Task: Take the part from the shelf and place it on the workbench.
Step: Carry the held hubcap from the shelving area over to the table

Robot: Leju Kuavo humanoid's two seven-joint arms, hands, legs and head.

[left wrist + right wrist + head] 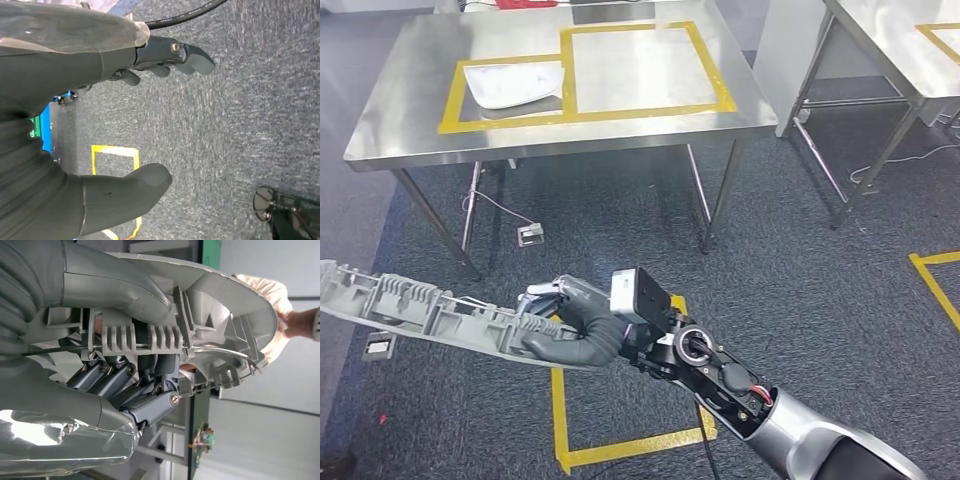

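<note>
My right hand point(573, 325) grips one end of a long grey ribbed plastic part point(418, 305), which sticks out to the left above the carpet. In the right wrist view the part point(211, 325) fills the palm, with the fingers point(151, 400) wrapped around its ribs. Ahead stands the steel workbench point(403, 110) with yellow tape rectangles; a white curved part point(512, 82) lies in its left rectangle. My left hand point(113, 120) hangs over the carpet, fingers point(177, 55) and thumb apart, holding nothing.
A second steel table point(893, 50) stands at the right. Yellow tape marks point(622, 440) lie on the grey carpet in front of me. Cables and a small box point(531, 234) rest under the workbench. A person point(279, 305) stands beyond the part in the right wrist view.
</note>
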